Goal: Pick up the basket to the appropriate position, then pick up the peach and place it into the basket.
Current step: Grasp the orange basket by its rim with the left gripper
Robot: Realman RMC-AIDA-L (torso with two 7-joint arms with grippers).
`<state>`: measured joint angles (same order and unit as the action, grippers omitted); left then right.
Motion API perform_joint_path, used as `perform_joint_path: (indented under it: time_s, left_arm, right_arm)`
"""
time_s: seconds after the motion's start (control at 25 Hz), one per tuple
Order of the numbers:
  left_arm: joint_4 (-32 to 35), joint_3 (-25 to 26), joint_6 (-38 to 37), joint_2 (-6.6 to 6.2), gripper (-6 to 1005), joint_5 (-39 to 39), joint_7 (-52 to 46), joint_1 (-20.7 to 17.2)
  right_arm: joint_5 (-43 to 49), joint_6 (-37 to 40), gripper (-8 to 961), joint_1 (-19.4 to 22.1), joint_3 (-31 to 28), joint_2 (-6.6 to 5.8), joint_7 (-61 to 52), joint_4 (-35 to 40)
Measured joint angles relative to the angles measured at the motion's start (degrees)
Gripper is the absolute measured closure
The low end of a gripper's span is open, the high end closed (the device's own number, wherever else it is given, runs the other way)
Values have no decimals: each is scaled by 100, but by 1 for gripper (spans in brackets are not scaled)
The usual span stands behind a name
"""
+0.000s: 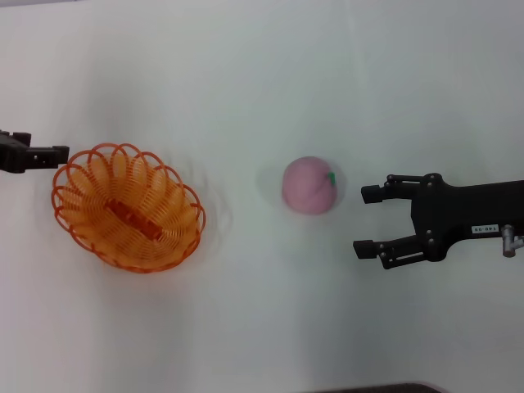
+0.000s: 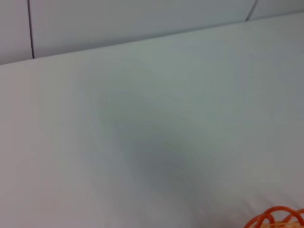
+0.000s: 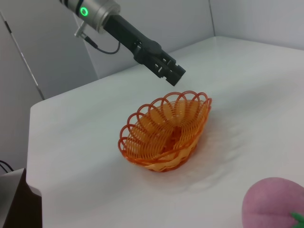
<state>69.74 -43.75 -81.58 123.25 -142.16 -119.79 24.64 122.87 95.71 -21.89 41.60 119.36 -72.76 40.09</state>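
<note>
The oval orange plastic basket with its looped, wavy rim sits on the white table, over on the robot's left side; the round pink toy peach with a little green leaf mark sits on the table near the middle, well apart from the basket and empty-handed of any grip. The black right gripper is just beside the peach with its two fingers spread wide open and holding nothing; the black left gripper hangs just beside the basket's rim, with its fingers open and nothing between them.
</note>
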Motion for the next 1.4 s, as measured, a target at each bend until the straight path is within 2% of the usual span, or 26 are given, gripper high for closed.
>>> perform_joint_path:
  time_s: [0.16, 0.76, 1.4]
  left_arm:
    - [11, -217, 102, 44, 294, -536, -140, 260]
    - [-47, -1002, -15, 41, 297, -1489, -379, 648]
    - [-240, -1404, -132, 52, 311, -1638, -394, 899]
  right_arm:
    - [-1, 0, -1, -1, -1, 0, -6, 0]
    - [-1, -44, -2, -80, 40, -9, -72, 8]
    - [61, -54, -2, -136, 41, -9, -91, 7]
